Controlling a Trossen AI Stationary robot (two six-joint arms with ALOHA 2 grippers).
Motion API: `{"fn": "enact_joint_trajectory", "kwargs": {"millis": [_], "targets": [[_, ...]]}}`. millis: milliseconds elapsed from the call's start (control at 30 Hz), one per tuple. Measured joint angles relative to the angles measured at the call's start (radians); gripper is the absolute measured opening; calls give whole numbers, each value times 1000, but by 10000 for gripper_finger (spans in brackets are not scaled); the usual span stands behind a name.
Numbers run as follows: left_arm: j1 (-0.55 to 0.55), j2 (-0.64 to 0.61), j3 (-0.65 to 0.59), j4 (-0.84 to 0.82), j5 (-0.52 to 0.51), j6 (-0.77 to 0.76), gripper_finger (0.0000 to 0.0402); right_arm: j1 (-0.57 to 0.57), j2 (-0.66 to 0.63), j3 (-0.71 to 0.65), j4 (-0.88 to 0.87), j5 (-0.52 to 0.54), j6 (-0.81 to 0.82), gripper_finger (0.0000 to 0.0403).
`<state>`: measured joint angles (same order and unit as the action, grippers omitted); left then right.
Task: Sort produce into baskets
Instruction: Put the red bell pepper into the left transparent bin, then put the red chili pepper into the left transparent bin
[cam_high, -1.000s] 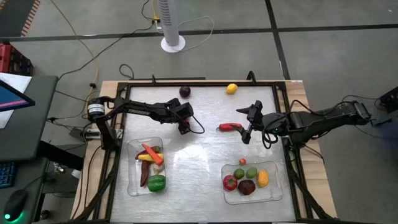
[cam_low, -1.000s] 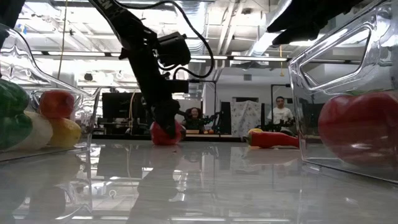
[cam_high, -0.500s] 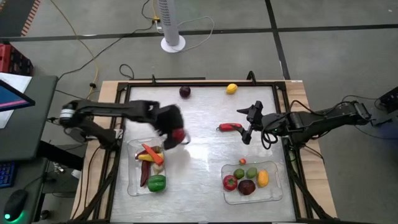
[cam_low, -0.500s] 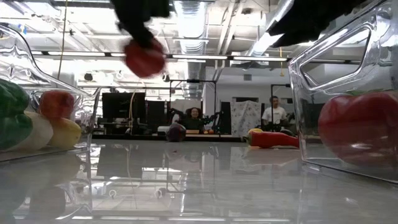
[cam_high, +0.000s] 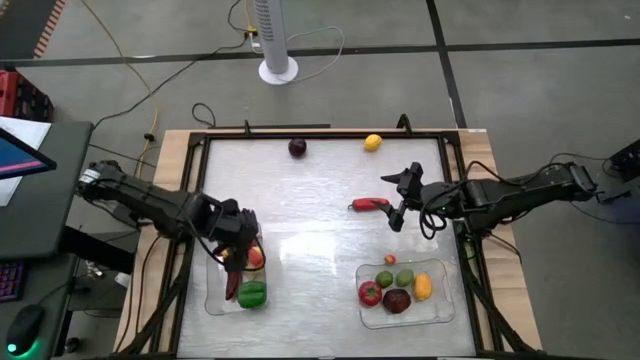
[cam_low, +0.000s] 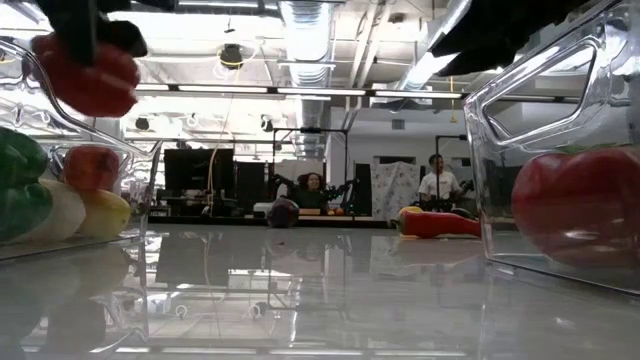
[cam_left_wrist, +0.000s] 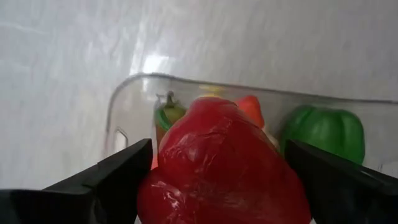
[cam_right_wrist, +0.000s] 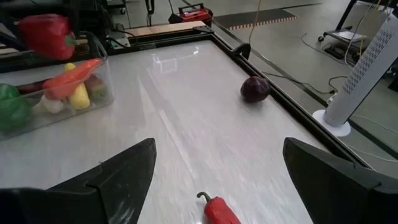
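My left gripper (cam_high: 243, 250) is shut on a red pepper (cam_left_wrist: 217, 168), above the far end of the left clear tray (cam_high: 213, 300). The pepper also shows in the low view (cam_low: 85, 75) and the right wrist view (cam_right_wrist: 43, 34). That tray holds a green pepper (cam_high: 252, 293), a dark-red piece, and orange and yellow pieces. My right gripper (cam_high: 392, 203) is open, raised off the table at the right end of a red chili (cam_high: 368, 204) that lies on the table. My left gripper pinches the red pepper by its two opposite sides (cam_left_wrist: 155, 180) between its two fingers. The fingers come from above. The pepper is lifted clear, over the pieces in the left tray.
The right tray (cam_high: 440, 310) holds a tomato (cam_high: 370, 293), a dark-red piece, green limes and a yellow piece. A dark purple piece (cam_high: 297, 147) and a lemon (cam_high: 372, 142) lie near the table's far edge. A black frame rims the table.
My left gripper has lifted the red pepper off the middle of the table. It has carried it up and toward the table's near left, and now holds it over the left tray.
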<state>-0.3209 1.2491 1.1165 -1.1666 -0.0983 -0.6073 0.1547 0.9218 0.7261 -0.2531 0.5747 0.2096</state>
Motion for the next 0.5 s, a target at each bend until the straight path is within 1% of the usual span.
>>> {"fn": "enact_joint_trajectory", "kwargs": {"millis": [167, 300, 400, 500], "targets": [[-5, 6, -6, -1, 44, -33, 372, 1, 0, 0, 0, 0, 11, 379], [-4, 6, -6, 21, 60, -28, 377, 1, 0, 0, -1, 0, 11, 379], [11, 6, 5, 49, 0, 14, 378, 1, 0, 0, -22, -1, 29, 379], [44, 7, 18, 132, -107, 87, 378, -14, 15, 0, -79, -9, 62, 379]]}}
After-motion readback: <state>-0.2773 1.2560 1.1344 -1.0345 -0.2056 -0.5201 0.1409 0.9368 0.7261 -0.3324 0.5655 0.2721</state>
